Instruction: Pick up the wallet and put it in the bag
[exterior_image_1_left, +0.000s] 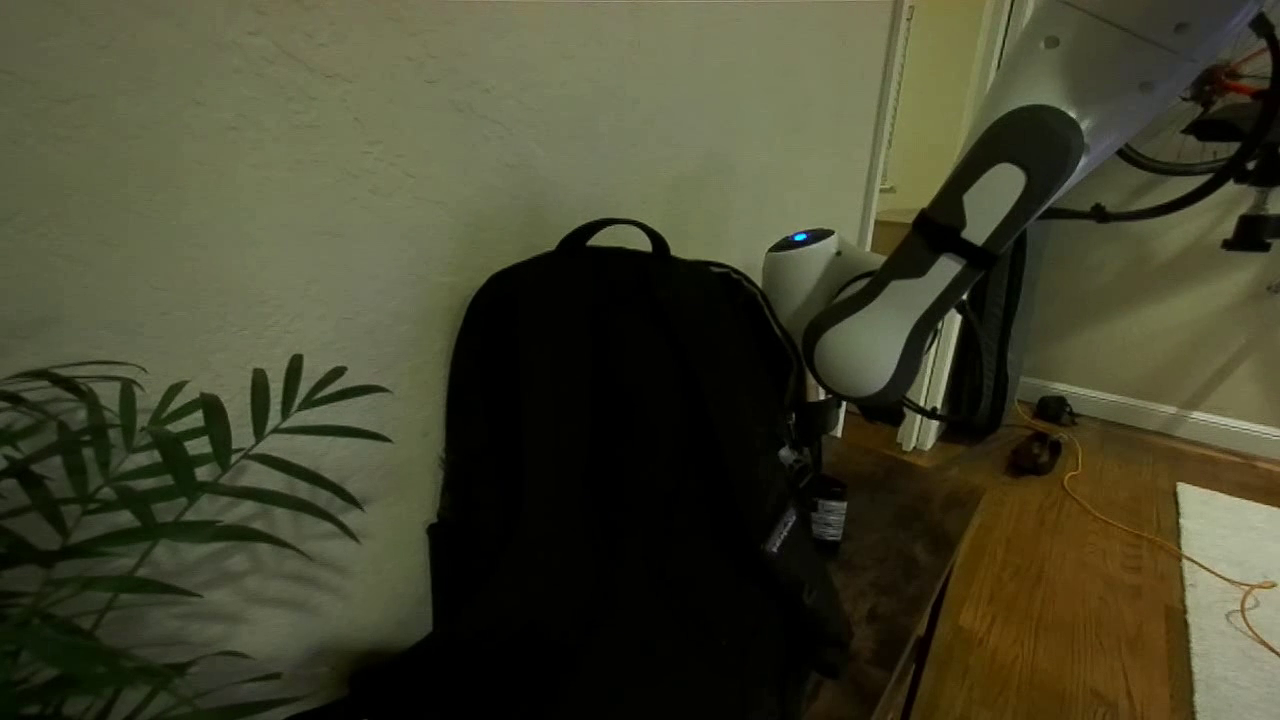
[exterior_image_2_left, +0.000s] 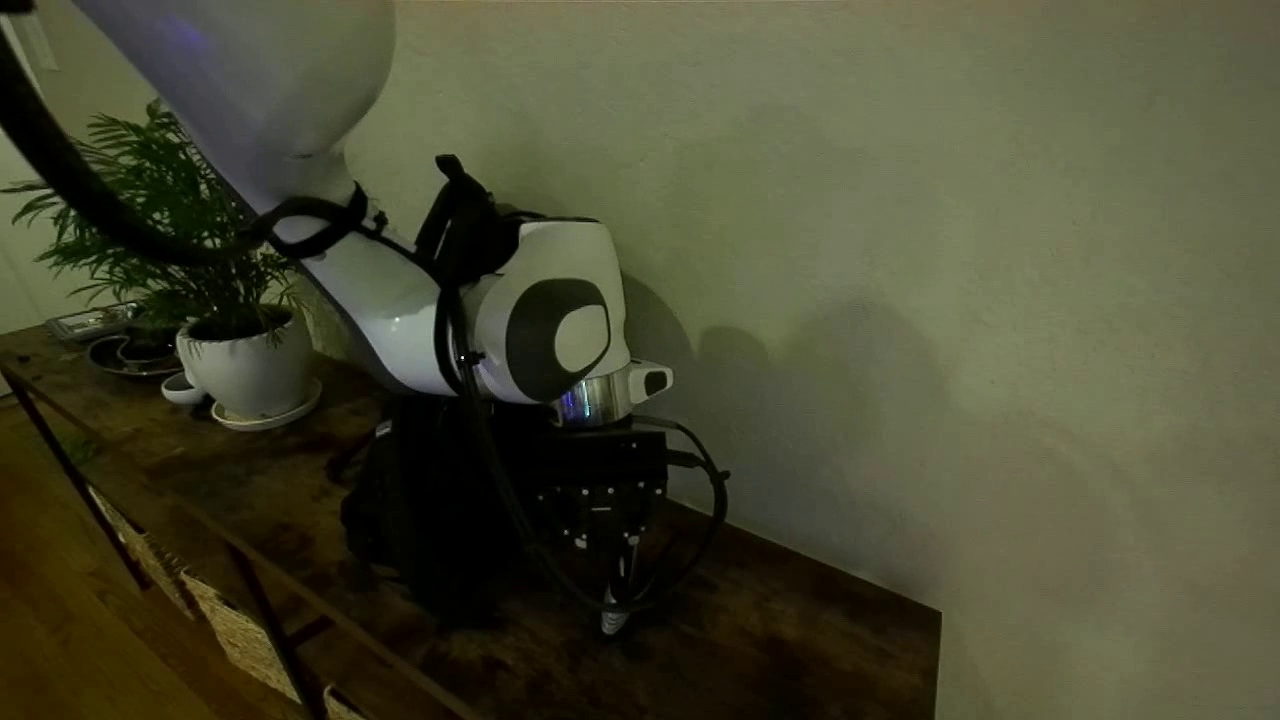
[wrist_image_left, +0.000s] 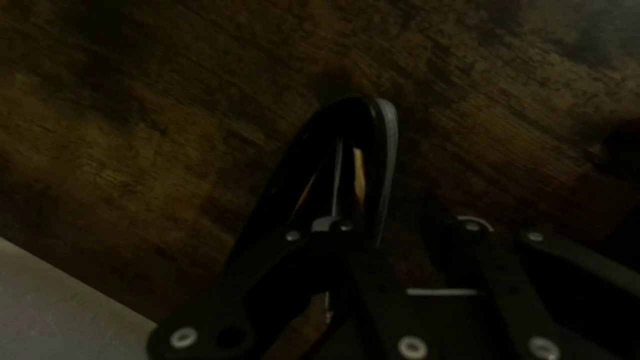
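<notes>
- Wallet (wrist_image_left: 375, 160) stands on edge, half unfolded, seemingly on the bench (wrist_image_left: 160, 150).
- Down at it, the gripper (wrist_image_left: 407, 227) has its fingers parted, one apparently inside the fold.
- Picking up looks like the step; next, pinch one flap firmly, then lift.
- Beyond stands the bag (exterior_image_1_left: 620, 450), its destination.

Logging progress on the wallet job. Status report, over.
End effector open, at the wallet. Wallet partly unfolded, outside the bag. Bag close by the arm, may crowd it.
</notes>
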